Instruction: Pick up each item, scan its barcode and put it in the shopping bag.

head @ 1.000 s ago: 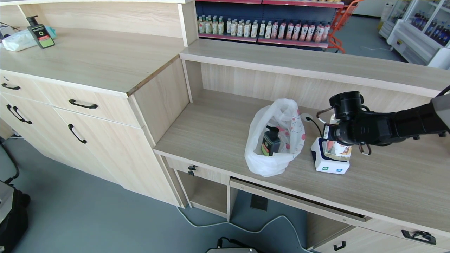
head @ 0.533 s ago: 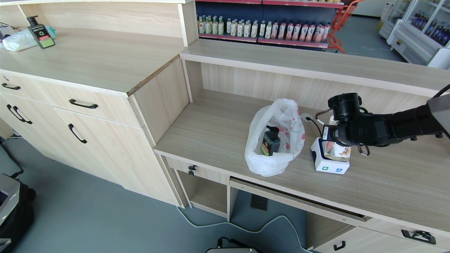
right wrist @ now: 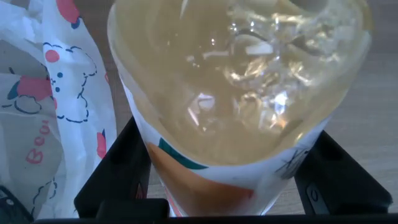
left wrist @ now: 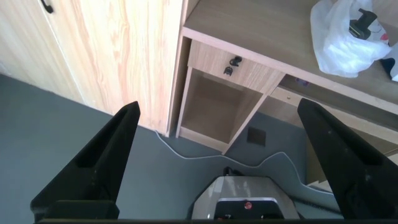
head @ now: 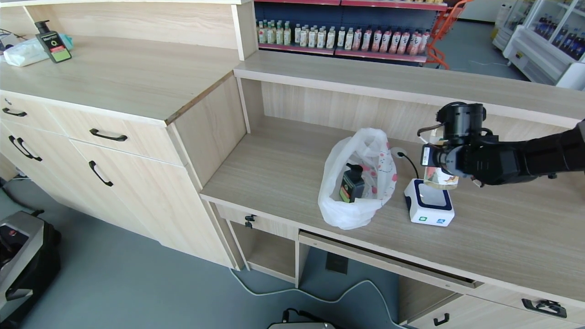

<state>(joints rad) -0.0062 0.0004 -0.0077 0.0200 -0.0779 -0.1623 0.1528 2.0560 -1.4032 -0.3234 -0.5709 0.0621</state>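
My right claw (head: 439, 168) grips one drink bottle (head: 441, 178), lifted higher above the one scanner (head: 428, 210) than before; one bag (head: 365, 145) beside the scanner holds one dark bottle (head: 352, 183). My left claw (left wrist: 219, 107) gapes wide.

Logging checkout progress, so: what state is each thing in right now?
Bag: open, standing on the counter.
Dark bottle: upright inside the bag.
Clear bottle: gripped by the right pincer, above the scanner.
Scanner: on the counter beside the bag.
Left pincer: open, empty, over the floor.
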